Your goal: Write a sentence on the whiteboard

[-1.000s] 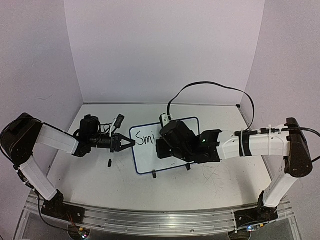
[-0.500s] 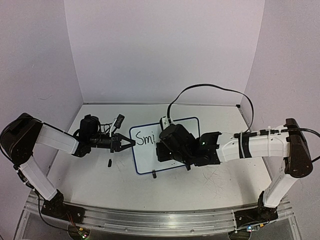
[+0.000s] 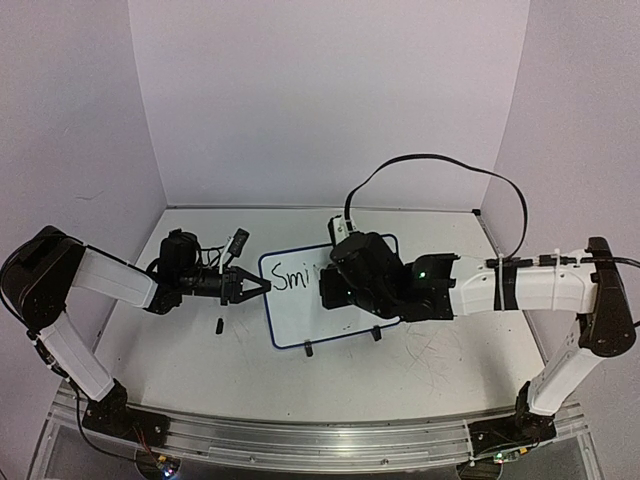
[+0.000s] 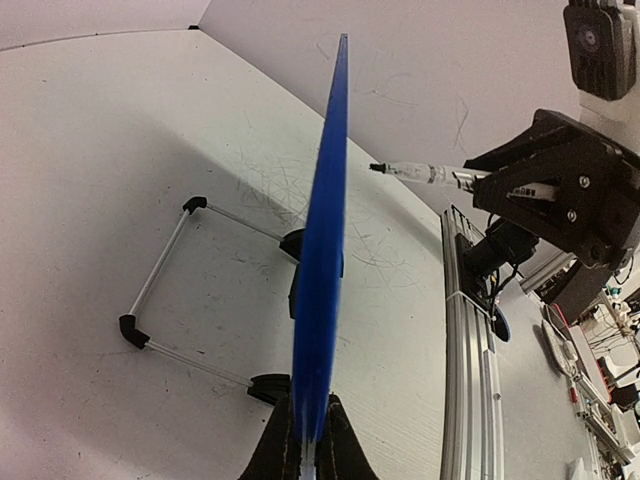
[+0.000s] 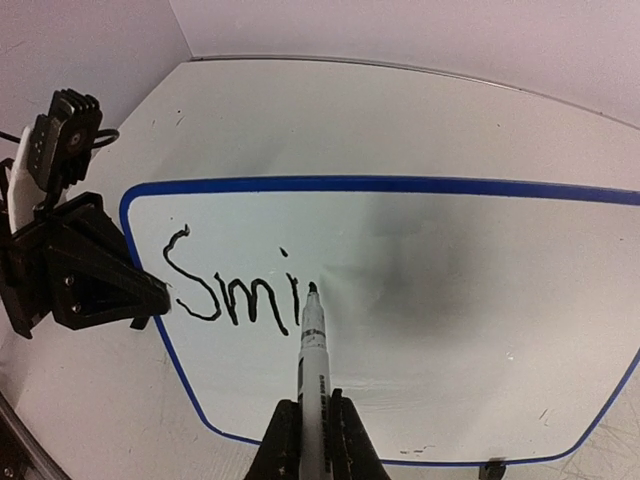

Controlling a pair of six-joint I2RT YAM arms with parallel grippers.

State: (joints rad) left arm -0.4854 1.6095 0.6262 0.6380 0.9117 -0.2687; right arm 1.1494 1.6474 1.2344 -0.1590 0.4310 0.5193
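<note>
The whiteboard (image 3: 290,312) with a blue rim stands tilted on black clip feet at the table's middle. Black lettering (image 5: 225,288) on it reads "Smi"; it also shows in the top view (image 3: 293,277). My left gripper (image 3: 262,284) is shut on the board's left edge; in the left wrist view the blue rim (image 4: 322,270) runs edge-on out of the jaws (image 4: 306,450). My right gripper (image 5: 309,430) is shut on a white marker (image 5: 312,360), black tip at the board just right of the "i". The marker also shows in the left wrist view (image 4: 430,176).
A small black marker cap (image 3: 218,324) lies on the table left of the board. The board's wire stand (image 4: 160,300) rests on the table. Faint grey scribbles (image 3: 440,360) mark the tabletop at right. Purple walls close the back and sides; a metal rail (image 3: 300,440) runs along the front.
My right arm has shifted right and slightly back, carrying the marker tip along the board past the "i". The left arm has not moved.
</note>
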